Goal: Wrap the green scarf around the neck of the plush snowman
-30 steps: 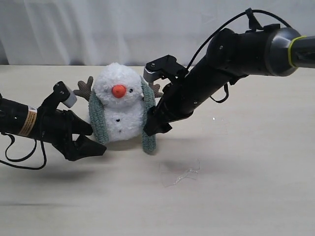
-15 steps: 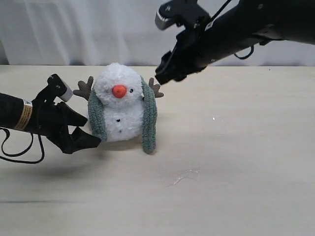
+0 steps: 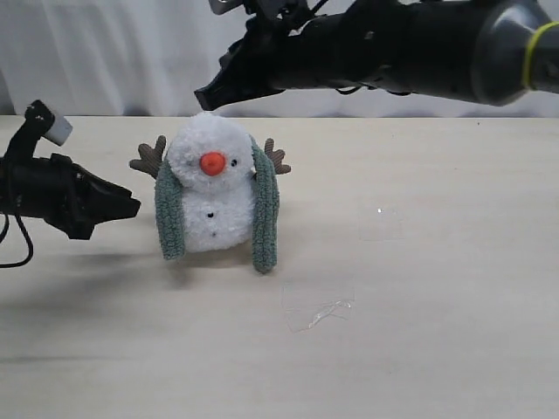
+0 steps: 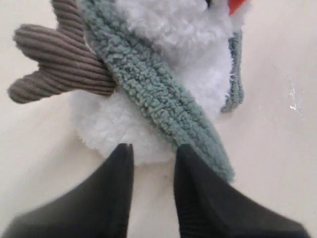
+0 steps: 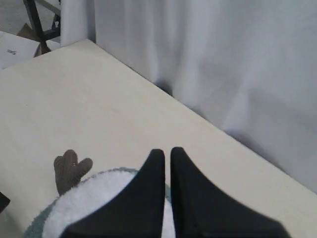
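The plush snowman [image 3: 214, 188] stands upright on the table, orange nose facing the camera. The green scarf [image 3: 265, 214] lies behind its neck, and both ends hang down its sides to the table. My left gripper [image 3: 131, 208] is low at the left, a short way from the scarf's left end [image 3: 169, 218]. In the left wrist view this gripper [image 4: 153, 151] is open and empty, facing the scarf [image 4: 153, 94] and the white body [image 4: 106, 129]. My right gripper [image 3: 203, 96] hovers above the head; its fingers [image 5: 167, 151] are shut and empty over the white head [image 5: 99, 203].
A pale wooden table [image 3: 437, 262] runs back to a white curtain [image 3: 105, 52]. A small clear scrap or wisp of fibre [image 3: 327, 310] lies in front of the snowman. The brown branch arms [image 3: 150, 157] stick out at both sides.
My right arm has lifted from the scarf's right end and swung left, to above the snowman's head. My left gripper has drawn back to the left, away from the scarf.
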Controlling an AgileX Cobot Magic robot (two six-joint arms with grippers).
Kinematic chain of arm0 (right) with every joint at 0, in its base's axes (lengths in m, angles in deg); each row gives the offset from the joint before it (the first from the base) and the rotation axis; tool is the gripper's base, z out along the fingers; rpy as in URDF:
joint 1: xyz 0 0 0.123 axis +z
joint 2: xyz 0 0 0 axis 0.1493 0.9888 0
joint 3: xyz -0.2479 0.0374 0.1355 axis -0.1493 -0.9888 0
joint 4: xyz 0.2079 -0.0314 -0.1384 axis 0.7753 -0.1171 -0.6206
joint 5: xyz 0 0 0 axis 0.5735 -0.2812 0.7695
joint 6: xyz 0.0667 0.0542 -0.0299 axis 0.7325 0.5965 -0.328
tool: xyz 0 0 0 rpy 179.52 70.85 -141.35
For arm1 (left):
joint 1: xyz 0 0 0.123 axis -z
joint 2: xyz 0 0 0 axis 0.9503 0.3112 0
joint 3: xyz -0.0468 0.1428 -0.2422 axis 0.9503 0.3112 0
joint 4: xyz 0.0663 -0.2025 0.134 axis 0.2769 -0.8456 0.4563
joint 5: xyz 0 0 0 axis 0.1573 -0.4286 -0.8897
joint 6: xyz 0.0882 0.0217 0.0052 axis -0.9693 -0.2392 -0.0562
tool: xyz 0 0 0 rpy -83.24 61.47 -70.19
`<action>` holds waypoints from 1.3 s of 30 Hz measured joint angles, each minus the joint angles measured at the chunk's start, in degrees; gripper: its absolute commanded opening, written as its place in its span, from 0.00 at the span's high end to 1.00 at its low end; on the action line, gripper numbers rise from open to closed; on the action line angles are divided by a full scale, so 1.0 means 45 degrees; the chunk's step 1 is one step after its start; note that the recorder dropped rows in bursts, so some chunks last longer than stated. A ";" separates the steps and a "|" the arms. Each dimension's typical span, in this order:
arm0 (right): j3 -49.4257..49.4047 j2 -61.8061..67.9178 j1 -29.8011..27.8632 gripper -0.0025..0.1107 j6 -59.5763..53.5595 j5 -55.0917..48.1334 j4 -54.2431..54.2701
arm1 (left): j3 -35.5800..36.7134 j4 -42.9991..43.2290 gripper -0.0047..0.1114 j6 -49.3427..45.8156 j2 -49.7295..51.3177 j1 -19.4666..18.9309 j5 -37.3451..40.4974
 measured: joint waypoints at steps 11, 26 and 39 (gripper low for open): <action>0.3496 0.2604 0.0000 0.94 0.0898 -0.3688 0.0357 | 0.0000 -0.5021 0.96 -0.4546 0.0000 0.0097 -0.0805; 0.3668 0.2793 0.0000 0.94 0.1956 -0.5587 -0.0685 | -0.1916 -0.6399 0.96 -0.6620 0.1890 0.1671 0.0267; 0.3697 0.2785 0.0000 0.94 0.1956 -0.5740 -0.0818 | -0.2069 -0.5241 0.96 -0.6601 0.2180 0.1671 0.0219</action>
